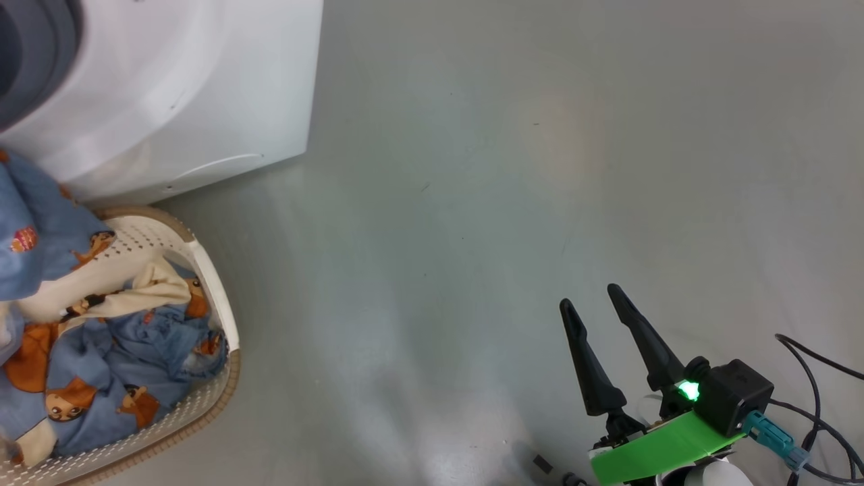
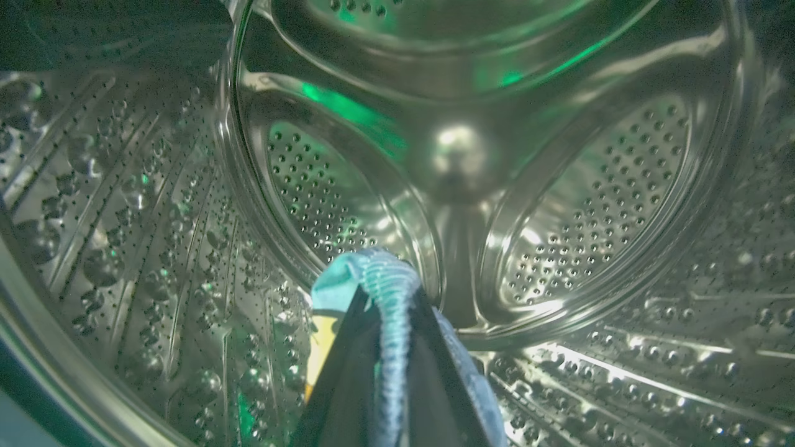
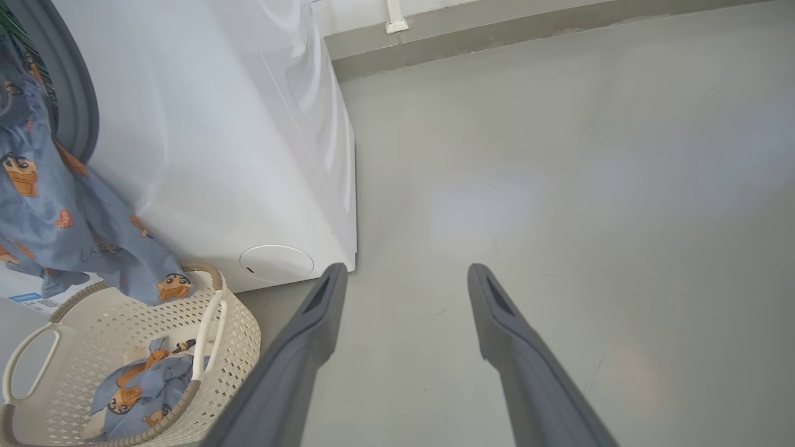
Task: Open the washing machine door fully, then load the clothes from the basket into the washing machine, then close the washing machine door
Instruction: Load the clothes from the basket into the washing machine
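Inside the perforated steel drum [image 2: 590,205] of the washing machine [image 1: 189,88], my left gripper [image 2: 388,288] is shut on a light-blue piece of the clothes [image 2: 338,282]. That bear-print piece [image 3: 56,205] trails from the grey-ringed opening down over the white front to the basket [image 3: 230,323]. More clothes [image 1: 121,364] lie in the cream basket [image 1: 216,297] on the floor in front of the machine. My right gripper [image 1: 590,297] hangs open over bare floor, well to the right of the basket, its fingers [image 3: 323,298] holding nothing. The washing machine door is out of view.
Grey floor [image 1: 472,202] stretches wide to the right of the machine and basket. Black cables [image 1: 817,405] loop by my right wrist at the lower right. A wall base [image 3: 497,25] runs behind the machine [image 3: 217,155].
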Controlling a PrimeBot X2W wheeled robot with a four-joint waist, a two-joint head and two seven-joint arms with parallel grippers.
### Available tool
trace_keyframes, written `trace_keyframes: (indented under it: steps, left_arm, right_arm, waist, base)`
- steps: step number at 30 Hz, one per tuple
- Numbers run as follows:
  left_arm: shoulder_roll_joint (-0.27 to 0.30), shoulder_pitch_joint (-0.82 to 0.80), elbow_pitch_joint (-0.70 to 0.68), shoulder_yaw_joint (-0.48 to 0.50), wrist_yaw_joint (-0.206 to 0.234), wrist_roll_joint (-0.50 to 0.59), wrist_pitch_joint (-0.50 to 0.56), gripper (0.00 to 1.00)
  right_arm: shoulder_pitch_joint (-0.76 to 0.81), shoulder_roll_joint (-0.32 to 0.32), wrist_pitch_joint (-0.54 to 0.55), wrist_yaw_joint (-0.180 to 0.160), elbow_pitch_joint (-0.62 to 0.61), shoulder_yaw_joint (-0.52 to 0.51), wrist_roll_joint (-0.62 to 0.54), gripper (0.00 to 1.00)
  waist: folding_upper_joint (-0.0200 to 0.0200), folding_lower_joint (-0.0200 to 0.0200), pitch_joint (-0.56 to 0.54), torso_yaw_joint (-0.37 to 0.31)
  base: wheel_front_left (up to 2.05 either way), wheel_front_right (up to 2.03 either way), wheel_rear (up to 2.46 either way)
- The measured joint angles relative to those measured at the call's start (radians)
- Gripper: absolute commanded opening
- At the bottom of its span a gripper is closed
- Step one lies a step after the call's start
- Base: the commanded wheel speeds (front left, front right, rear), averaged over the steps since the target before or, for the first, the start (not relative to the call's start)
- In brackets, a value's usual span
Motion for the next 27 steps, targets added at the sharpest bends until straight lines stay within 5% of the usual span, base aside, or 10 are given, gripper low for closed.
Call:
trace_keyframes:
  steps: [5, 7, 8, 10, 11, 12, 27]
  left_arm:
    - [0.001, -0.003, 0.107, -0.023, -0.008, 0.02, 0.0, 0.02]
    - [0.0, -0.006, 0.141, -0.038, -0.011, 0.029, 0.0, 0.28]
    - [0.0, -0.008, 0.155, -0.043, -0.012, 0.031, 0.0, 0.28]
    - [-0.001, -0.011, 0.173, -0.05, -0.015, 0.033, 0.0, 0.48]
    - [-0.001, -0.012, 0.177, -0.053, -0.015, 0.034, 0.0, 0.79]
    - [-0.002, -0.012, 0.183, -0.06, -0.015, 0.034, 0.0, 0.98]
    - [-0.075, 0.014, 0.239, -0.112, 0.006, 0.051, 0.0, 1.0]
  right_arm:
    - [0.002, 0.0, 0.0, 0.0, 0.001, 0.003, -0.003, 1.0]
    - [0.002, 0.0, 0.0, 0.0, 0.002, 0.004, -0.003, 1.0]
    - [0.002, 0.0, 0.0, 0.0, 0.002, 0.004, -0.003, 1.0]
    - [0.002, 0.0, 0.0, 0.0, 0.005, 0.006, -0.002, 1.0]
    - [0.002, 0.0, 0.0, 0.0, 0.005, 0.007, -0.002, 1.0]
    - [0.002, 0.0, 0.0, 0.0, 0.006, 0.007, -0.002, 1.0]
    - [0.001, 0.0, 0.0, 0.0, 0.032, 0.02, 0.005, 1.0]
  waist:
    - [0.0, 0.0, 0.004, -0.007]
    - [0.0, 0.0, 0.005, -0.005]
    - [0.0, 0.0001, 0.005, -0.004]
    - [0.0, 0.0, 0.004, 0.001]
    - [0.0, 0.0, 0.003, 0.003]
    - [0.0, 0.0, 0.002, 0.007]
    - [0.0, -0.0001, -0.062, 0.074]
  base:
    - [0.0, 0.0, 0.0]
    - [0.0, 0.0, 0.0]
    - [0.0, 0.0, 0.0]
    - [0.0, 0.0, 0.0]
    - [0.0, 0.0, 0.0]
    - [0.0, 0.0, 0.0]
    - [0.0, 0.0, 0.0]
